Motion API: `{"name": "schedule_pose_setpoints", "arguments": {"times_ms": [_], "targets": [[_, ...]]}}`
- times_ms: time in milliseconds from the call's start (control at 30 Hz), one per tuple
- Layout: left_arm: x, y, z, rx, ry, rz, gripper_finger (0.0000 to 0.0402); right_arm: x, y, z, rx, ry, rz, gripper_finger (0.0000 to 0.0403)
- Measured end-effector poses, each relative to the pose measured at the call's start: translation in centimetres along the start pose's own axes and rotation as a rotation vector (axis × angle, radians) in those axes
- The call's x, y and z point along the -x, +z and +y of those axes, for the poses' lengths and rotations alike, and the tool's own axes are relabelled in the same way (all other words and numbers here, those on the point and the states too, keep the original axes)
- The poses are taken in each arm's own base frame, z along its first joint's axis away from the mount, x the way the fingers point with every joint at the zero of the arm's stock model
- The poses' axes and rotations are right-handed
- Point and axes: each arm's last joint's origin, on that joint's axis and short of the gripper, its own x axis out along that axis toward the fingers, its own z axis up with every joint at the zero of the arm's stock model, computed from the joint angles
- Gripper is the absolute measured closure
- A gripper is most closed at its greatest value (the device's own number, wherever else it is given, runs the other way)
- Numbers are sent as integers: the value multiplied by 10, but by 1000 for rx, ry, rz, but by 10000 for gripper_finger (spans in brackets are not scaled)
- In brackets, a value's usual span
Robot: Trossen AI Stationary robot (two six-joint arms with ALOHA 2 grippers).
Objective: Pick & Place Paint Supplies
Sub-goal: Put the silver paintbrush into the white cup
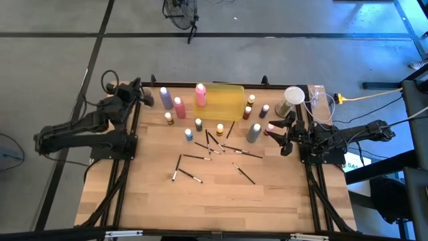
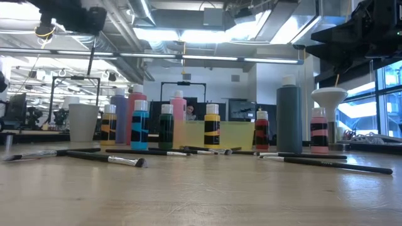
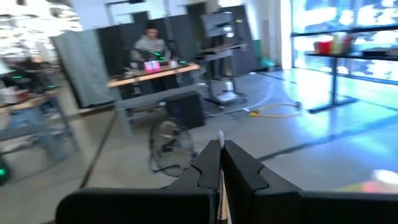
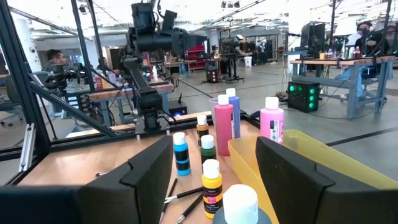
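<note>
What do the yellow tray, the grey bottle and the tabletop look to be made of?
Yellow tray: likely thin translucent plastic, glossy; the surface beneath shows through its walls. Grey bottle: probably opaque plastic with a smooth, slightly shiny side and a white cap. Tabletop: wood or wood-look laminate, pale with plank seams and grain, satin finish.

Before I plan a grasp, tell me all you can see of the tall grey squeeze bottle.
The tall grey squeeze bottle is a dark grey cylinder, plastic by the look, with a white cap. It stands upright on the wooden table's right side, beside the yellow tray. The open right gripper is beside it, not touching it.
</note>
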Motion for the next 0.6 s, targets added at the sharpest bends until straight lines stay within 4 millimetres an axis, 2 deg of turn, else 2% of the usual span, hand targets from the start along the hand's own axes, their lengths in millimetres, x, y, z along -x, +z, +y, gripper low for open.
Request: {"name": "schedule_pose_setpoints", "arguments": {"times_ms": [233, 400, 600], "targets": [[-14, -19, 3, 44, 38, -37, 398, 0, 0, 0, 3, -4, 0, 171], [-23, -44, 4, 19, 104, 7, 398, 0, 0, 0, -17, -4, 3, 171], [-30, -65, 5, 54, 77, 27, 398, 0, 0, 0, -48, -3, 3, 171]]}}
